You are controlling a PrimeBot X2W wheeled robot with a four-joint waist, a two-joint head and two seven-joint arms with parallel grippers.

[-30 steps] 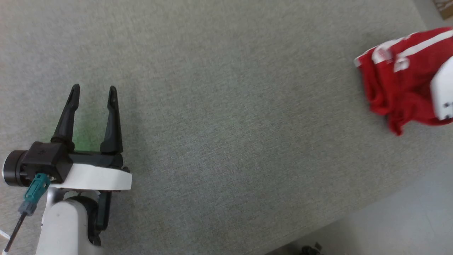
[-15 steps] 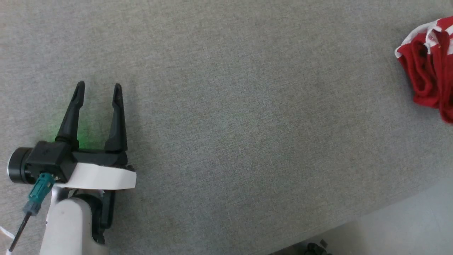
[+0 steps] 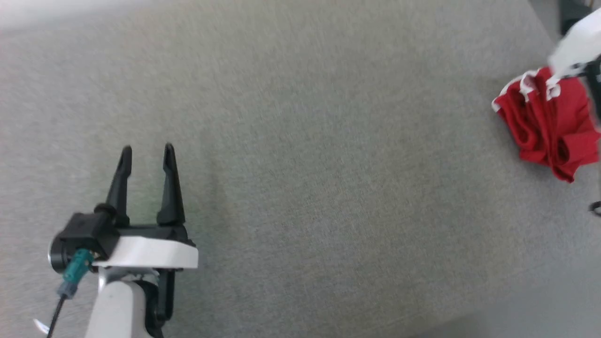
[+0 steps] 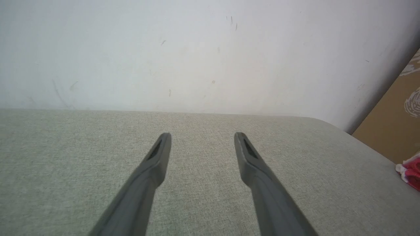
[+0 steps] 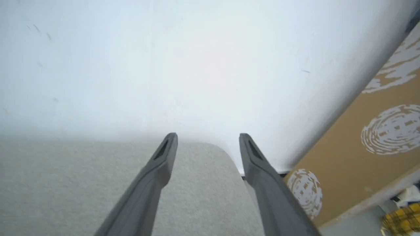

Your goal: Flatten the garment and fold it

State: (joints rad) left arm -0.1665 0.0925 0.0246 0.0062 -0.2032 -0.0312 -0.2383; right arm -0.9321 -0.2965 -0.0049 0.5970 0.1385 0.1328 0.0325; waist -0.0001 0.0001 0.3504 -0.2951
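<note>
The garment [image 3: 544, 126] is a crumpled bright red heap with white trim, lying near the right edge of the grey cloth-covered table [image 3: 328, 164]. A sliver of the garment [image 4: 411, 170] also shows at the right edge of the left wrist view. My left gripper [image 3: 147, 151] hovers at the lower left, far from the garment, open and empty [image 4: 202, 136]. A blurred white part of my right arm [image 3: 575, 47] sits just above the garment. In the right wrist view my right gripper [image 5: 208, 136] is open with nothing between its fingers, pointing past the table's corner at the wall.
A white wall [image 4: 197, 49] stands behind the table. A brown cardboard box [image 5: 377, 147] with white prints is beyond the table's right corner. Pale floor [image 3: 540, 319] shows past the table's near right edge.
The head view has shifted. The white arm part that covered the garment's lower right a second ago now sits above it, and the garment lies in a tighter heap.
</note>
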